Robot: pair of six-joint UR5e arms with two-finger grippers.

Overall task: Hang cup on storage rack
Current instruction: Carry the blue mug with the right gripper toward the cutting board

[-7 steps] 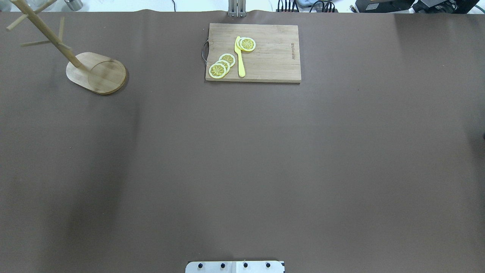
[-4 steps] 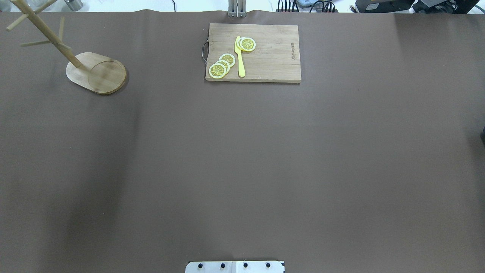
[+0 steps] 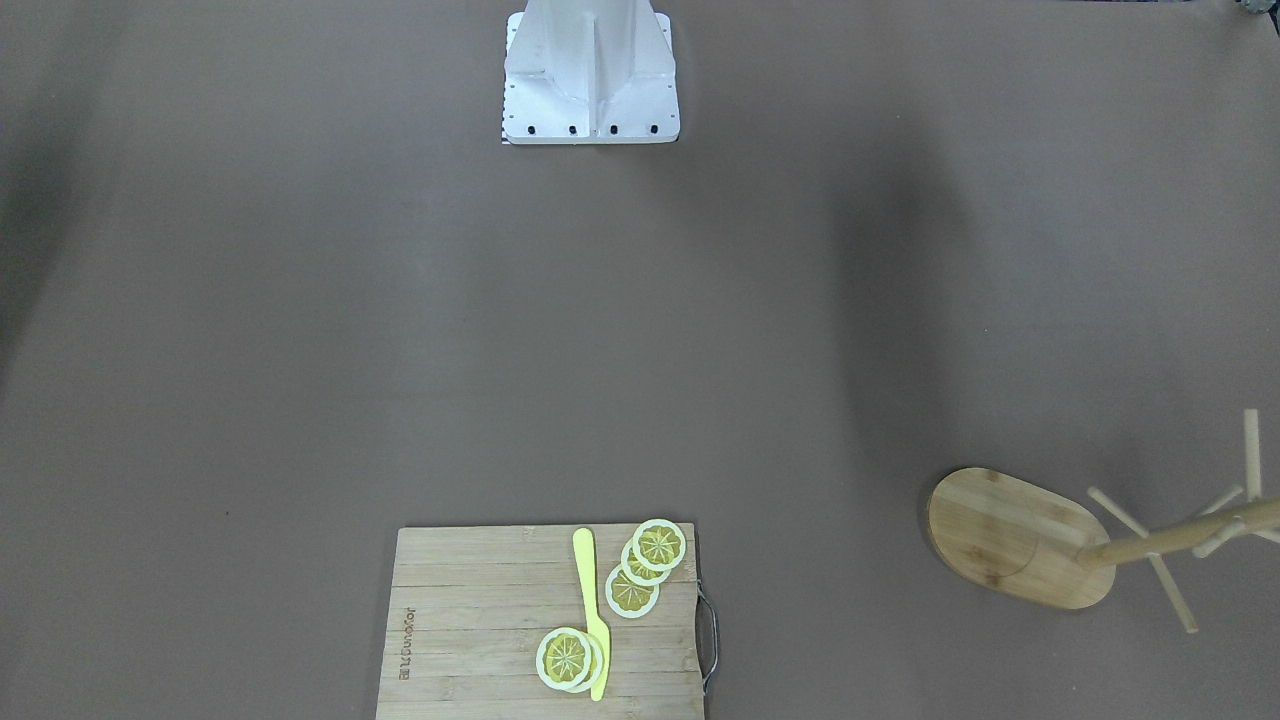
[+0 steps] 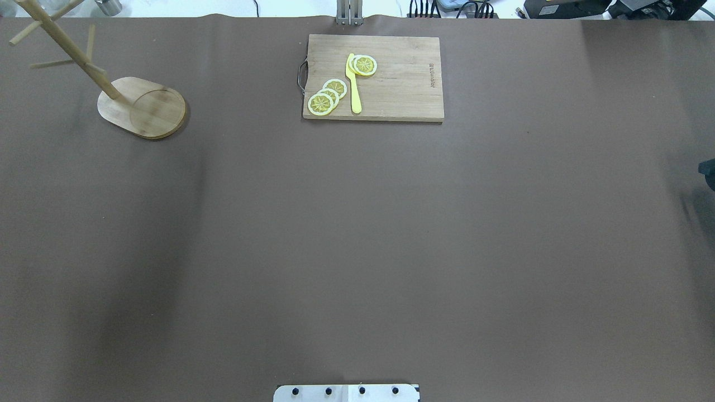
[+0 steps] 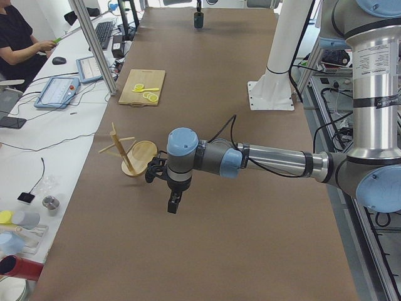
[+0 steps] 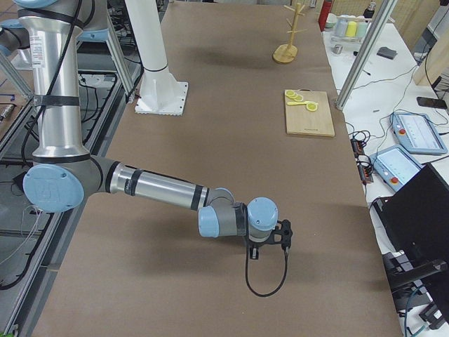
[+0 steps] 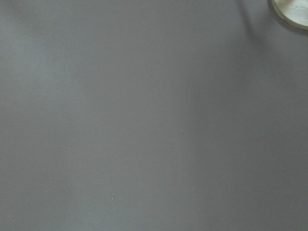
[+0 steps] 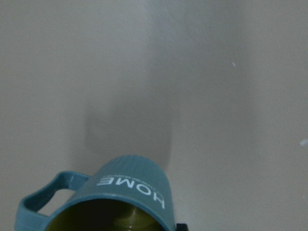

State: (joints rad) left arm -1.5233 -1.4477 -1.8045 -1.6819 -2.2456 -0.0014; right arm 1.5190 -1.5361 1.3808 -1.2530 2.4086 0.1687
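Note:
The cup [image 8: 130, 192], dark blue-grey with white "HOME" lettering, a loop handle at its left and a yellowish inside, fills the bottom of the right wrist view. It hangs above the table over its own shadow, held by my right gripper [image 6: 270, 235], whose fingers are hidden. A dark sliver of that hand or the cup [image 4: 708, 170] shows at the overhead view's right edge. The storage rack [image 4: 142, 106] stands at the far left, at the lower right in the front-facing view [image 3: 1010, 540]. My left gripper [image 5: 173, 204] hangs near it; I cannot tell its state.
A wooden cutting board [image 4: 391, 78] with lemon slices [image 4: 327, 96] and a yellow knife [image 4: 353, 84] lies at the far middle. The robot's base plate [image 4: 346, 392] sits at the near edge. The rack's base corner [image 7: 291, 12] shows in the left wrist view.
The dark shape at the overhead view's right edge has moved toward the far side and shows a little more. The rack and board have not moved.

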